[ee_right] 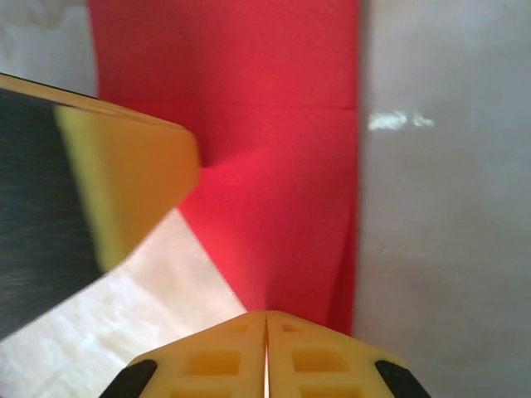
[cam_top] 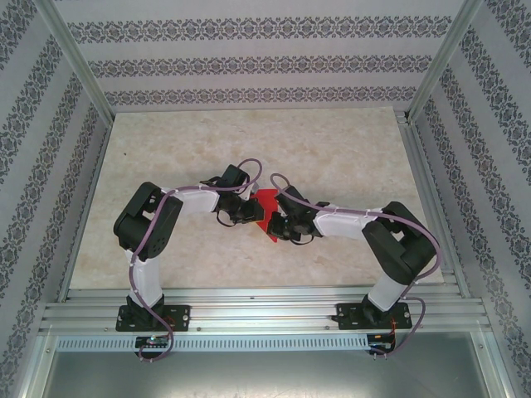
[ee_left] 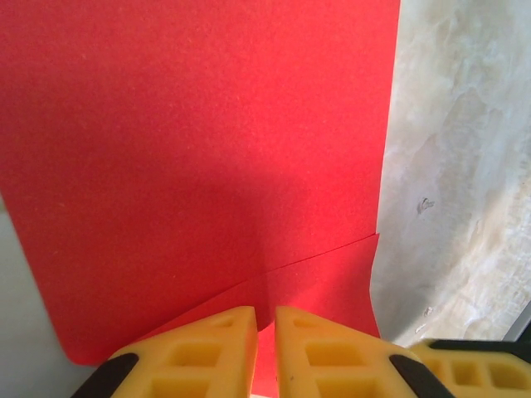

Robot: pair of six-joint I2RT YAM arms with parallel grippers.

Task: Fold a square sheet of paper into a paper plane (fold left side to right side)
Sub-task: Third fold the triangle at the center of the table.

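Patterned walls enclose a pale marbled table with red paper.

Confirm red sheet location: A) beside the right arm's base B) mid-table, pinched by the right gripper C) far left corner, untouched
B: the red sheet sits in the middle of the table, with the left gripper slightly open at it and the right gripper closed on an edge of it.
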